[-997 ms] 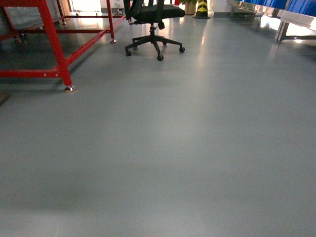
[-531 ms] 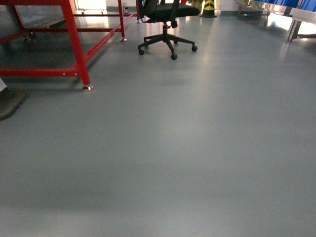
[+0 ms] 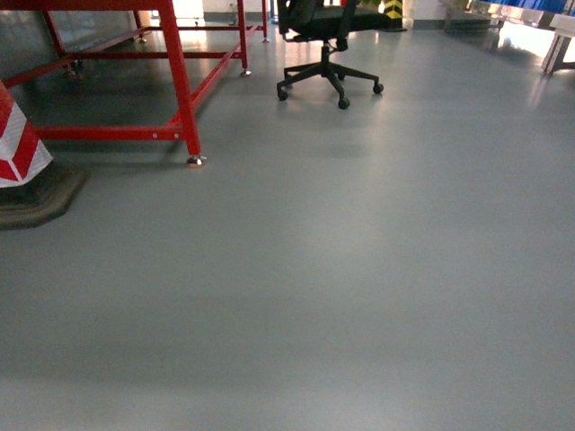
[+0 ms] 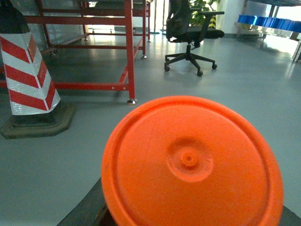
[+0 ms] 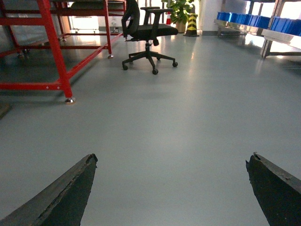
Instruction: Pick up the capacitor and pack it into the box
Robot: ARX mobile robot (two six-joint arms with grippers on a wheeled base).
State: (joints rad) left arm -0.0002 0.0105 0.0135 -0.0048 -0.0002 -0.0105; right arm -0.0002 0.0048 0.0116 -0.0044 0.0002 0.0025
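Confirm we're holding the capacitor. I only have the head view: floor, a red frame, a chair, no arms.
Observer: Yes, by the left wrist view. The capacitor shows its round orange end, filling the lower frame, and it sits in the left gripper, whose dark fingers peek out beneath it.
Operator: Right arm carrying anything?
Observer: No. The right gripper is open, with only floor between its jaws.
Operator: Box in sight anywhere?
Observer: No pink box in any view. The right wrist view does show blue bins on a rack at far right.
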